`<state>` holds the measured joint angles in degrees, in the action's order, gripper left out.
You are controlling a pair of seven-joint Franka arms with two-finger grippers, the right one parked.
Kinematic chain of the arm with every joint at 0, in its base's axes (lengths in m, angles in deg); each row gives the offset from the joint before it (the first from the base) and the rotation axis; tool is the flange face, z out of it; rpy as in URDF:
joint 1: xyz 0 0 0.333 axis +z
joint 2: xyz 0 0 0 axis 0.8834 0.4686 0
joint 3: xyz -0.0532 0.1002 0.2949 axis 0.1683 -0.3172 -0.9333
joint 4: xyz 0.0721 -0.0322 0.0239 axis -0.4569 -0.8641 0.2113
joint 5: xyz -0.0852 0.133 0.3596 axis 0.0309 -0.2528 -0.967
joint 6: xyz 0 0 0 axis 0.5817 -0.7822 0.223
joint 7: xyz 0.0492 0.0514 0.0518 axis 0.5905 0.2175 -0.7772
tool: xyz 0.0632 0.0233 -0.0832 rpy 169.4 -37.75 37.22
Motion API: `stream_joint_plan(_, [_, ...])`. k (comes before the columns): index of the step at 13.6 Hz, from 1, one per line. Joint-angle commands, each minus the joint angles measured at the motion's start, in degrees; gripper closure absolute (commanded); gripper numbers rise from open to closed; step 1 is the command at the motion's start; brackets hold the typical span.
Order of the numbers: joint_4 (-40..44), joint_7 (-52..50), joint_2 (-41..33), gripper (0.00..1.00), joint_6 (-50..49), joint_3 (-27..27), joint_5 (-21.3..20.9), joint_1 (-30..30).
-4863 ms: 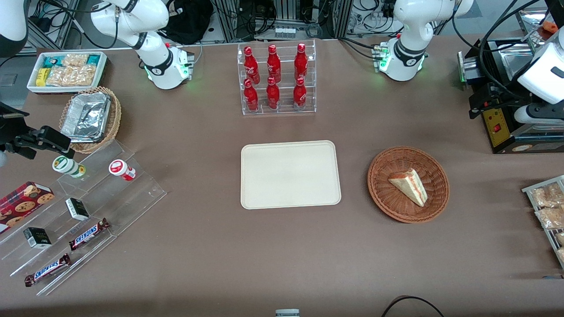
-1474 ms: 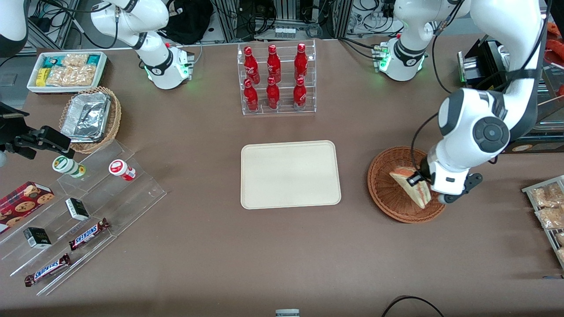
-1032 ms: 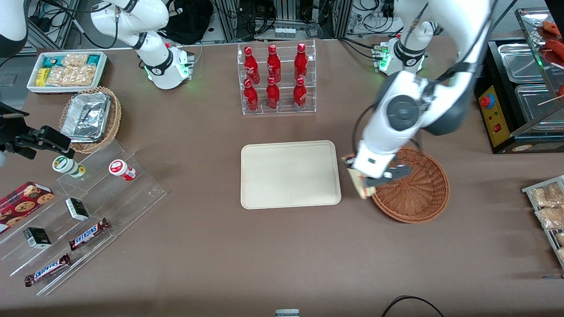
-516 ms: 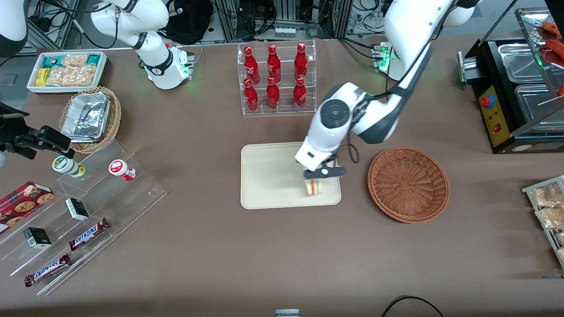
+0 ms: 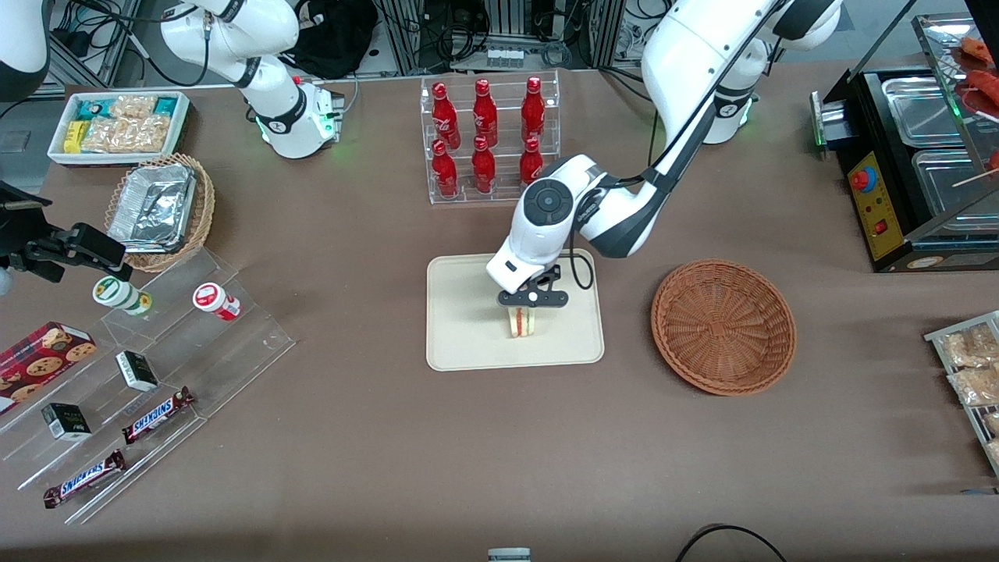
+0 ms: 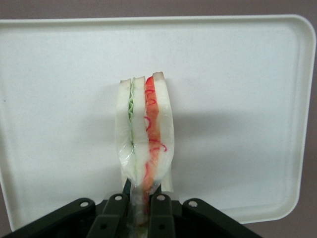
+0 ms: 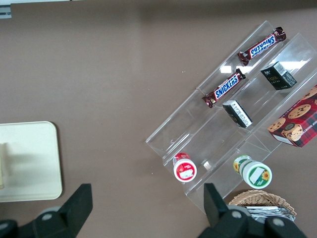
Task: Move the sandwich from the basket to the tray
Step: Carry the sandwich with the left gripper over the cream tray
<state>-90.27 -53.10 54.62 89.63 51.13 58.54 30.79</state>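
The left arm's black two-finger gripper (image 5: 521,306) hangs over the flat cream-beige rectangular tray (image 5: 460,343), near the middle of it and somewhat toward the edge nearer the front camera. Its fingers (image 6: 159,208) are drawn in narrow and pinch the small triangular sandwich wedge of white bread with red, pink and green filling (image 5: 520,321) between them. In the left wrist view the gripper (image 6: 140,210) grips one end of the sandwich (image 6: 143,134), and the wedge runs lengthwise straight out from the fingertips, standing on edge so that its filling layers show as stripes along that long axis. The free end points away from the gripper toward the tray (image 6: 237,74) surface below. From the front, the sandwich hangs with its long axis close to upright, layered face toward the camera. Whether its lower end touches the tray cannot be told.

The round reddish-brown woven wicker basket (image 5: 723,325) sits on the brown table (image 5: 375,453) beside the tray, toward the working arm's end, with nothing in it. A clear acrylic rack of red bottles (image 5: 488,140) stands farther from the front camera than the tray.
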Motion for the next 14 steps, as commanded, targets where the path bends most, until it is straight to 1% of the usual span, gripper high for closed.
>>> stream_joint_plan(1, [2.2,-0.4,2.3,0.84,-0.1,-0.7,-2.1,-2.0])
stream_joint_plan(2, [2.2,-0.3,2.6,0.82,-0.1,-0.7,-2.4,-2.2])
stream_joint_plan(3, [2.2,-0.4,3.1,0.68,-0.1,-0.7,-2.9,-2.3])
stream_joint_plan(4, [2.2,-0.4,3.1,0.17,-0.1,-0.7,-2.9,-2.3])
stream_joint_plan(5, [2.2,-0.6,2.6,0.00,-0.1,-0.8,-2.8,-2.2])
stream_joint_plan(8, [1.7,-4.3,-2.1,0.00,-0.6,-1.2,-2.9,-1.6])
stream_joint_plan(10, [1.2,-5.6,-6.1,0.00,-1.5,-4.0,-2.8,-1.7])
stream_joint_plan(12, [1.3,-5.4,-10.1,0.00,-5.4,-5.9,-2.2,-0.9])
stream_joint_plan(14, [1.5,-5.0,-13.6,0.00,-10.8,-6.3,-1.6,2.1])
